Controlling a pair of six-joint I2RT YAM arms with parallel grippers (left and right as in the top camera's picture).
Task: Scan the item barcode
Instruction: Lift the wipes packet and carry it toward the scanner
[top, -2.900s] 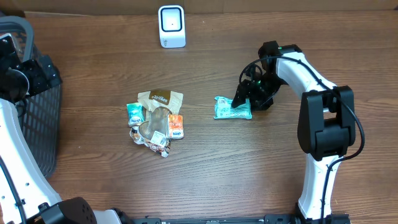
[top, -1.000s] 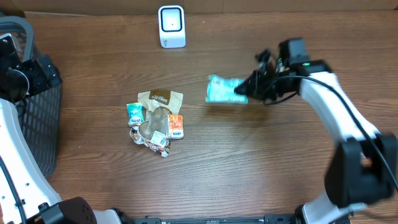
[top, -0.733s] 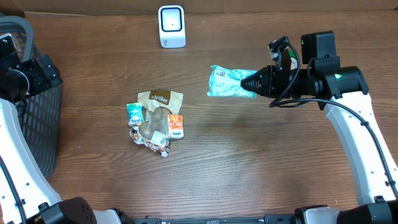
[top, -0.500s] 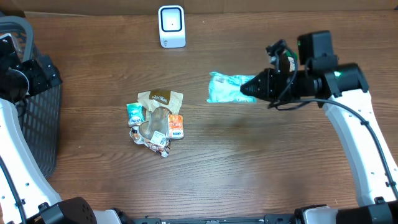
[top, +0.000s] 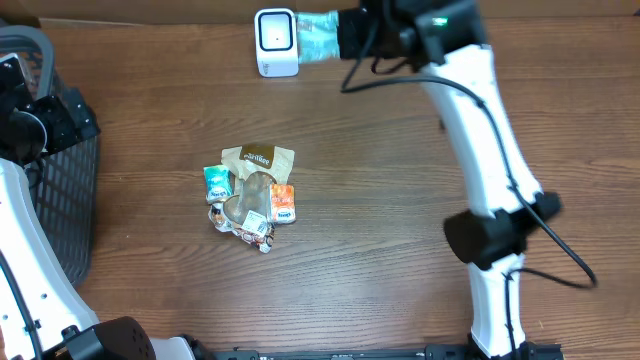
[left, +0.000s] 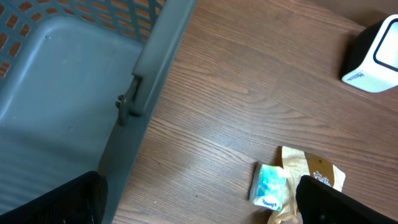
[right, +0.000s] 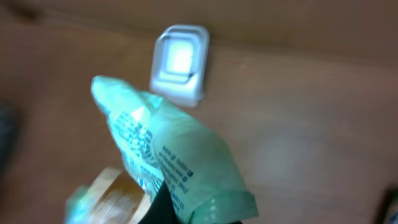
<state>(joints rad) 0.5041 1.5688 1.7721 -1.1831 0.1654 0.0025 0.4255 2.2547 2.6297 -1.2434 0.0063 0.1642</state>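
The item is a teal plastic packet (top: 320, 36) with small print, and my right gripper (top: 352, 34) is shut on its one end, holding it in the air. Its free end hangs just right of the white barcode scanner (top: 275, 42) at the table's far edge. In the right wrist view the packet (right: 168, 155) fills the middle and points at the scanner's lit face (right: 180, 62); the right gripper (right: 186, 214) shows only as a dark finger beneath it. No barcode can be made out on the blurred packet. My left gripper (left: 199, 211) stands open beside the basket.
A pile of snack packets with a brown pouch (top: 252, 195) lies left of the table's centre. A grey mesh basket (top: 60, 200) stands at the left edge, its rim (left: 149, 74) close under the left wrist. A small teal packet (left: 270, 185) lies by the pouch.
The right arm has lifted the teal packet and swung it left and to the back, from mid-table up to the scanner. The left arm and the pile have not moved.
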